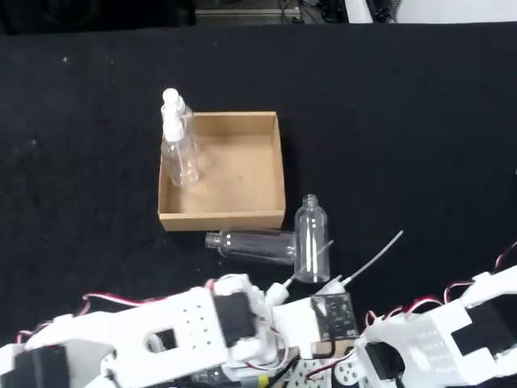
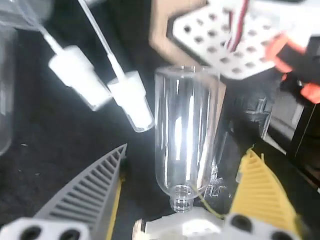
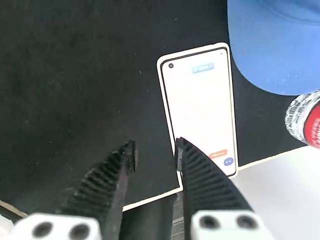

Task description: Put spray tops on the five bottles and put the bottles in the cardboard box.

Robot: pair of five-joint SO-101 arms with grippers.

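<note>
We count two topped bottles (image 1: 179, 149) at the box's (image 1: 222, 218) far left corner. Three lack tops; one bare bottle (image 2: 185, 115) lies between our left gripper's (image 2: 186, 150) released jaws. Our right gripper (image 3: 155, 144) is slightly parted, empty.

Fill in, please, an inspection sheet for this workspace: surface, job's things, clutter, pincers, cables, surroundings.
Surface: black cloth.
Job's things: cardboard box; two topped bottles at its left edge; lying bottle before it; another lying bottle beside that; third bare bottle between the left pincer's fingers; two spray tops loose.
Clutter: phone, blue object, red-labelled bottle.
Pincers: left pincer open around the third bare bottle; right pincer open, empty.
Cables: red and white wires on both arms.
Surroundings: pale surface past the cloth's edge.
</note>
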